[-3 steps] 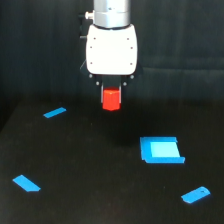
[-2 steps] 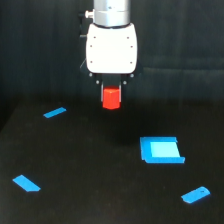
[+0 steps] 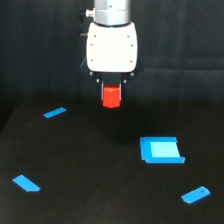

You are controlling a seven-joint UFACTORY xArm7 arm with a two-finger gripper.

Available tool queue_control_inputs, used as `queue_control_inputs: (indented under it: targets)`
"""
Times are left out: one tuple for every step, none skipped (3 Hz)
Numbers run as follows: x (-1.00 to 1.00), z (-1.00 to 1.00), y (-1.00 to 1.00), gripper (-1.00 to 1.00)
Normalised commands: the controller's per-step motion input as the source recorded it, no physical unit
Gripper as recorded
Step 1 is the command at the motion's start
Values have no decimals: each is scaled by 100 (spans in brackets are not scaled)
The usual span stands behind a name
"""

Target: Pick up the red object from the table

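The red object [image 3: 111, 96], a stubby, matte orange-red block, hangs clear above the table [image 3: 90, 170], pinched at its top by the gripper [image 3: 111, 86], whose short dark jaws are clamped on it beneath a smooth, rounded white housing. The table is a wide black, faintly glossy sheet. Below and to the exterior view's right of the red object lies a flat light-blue rectangle bordered with blue tape. Three thin blue strips lie flat around it: one [image 3: 55, 112] at its lower left, one [image 3: 26, 183] farther down, one [image 3: 196, 194] at the table's back left.
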Motion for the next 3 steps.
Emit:
queue_control_inputs:
  targets:
    - [7,10,3,-98]
    - [4,2,-8,-99]
    - [4,8,1,-98]
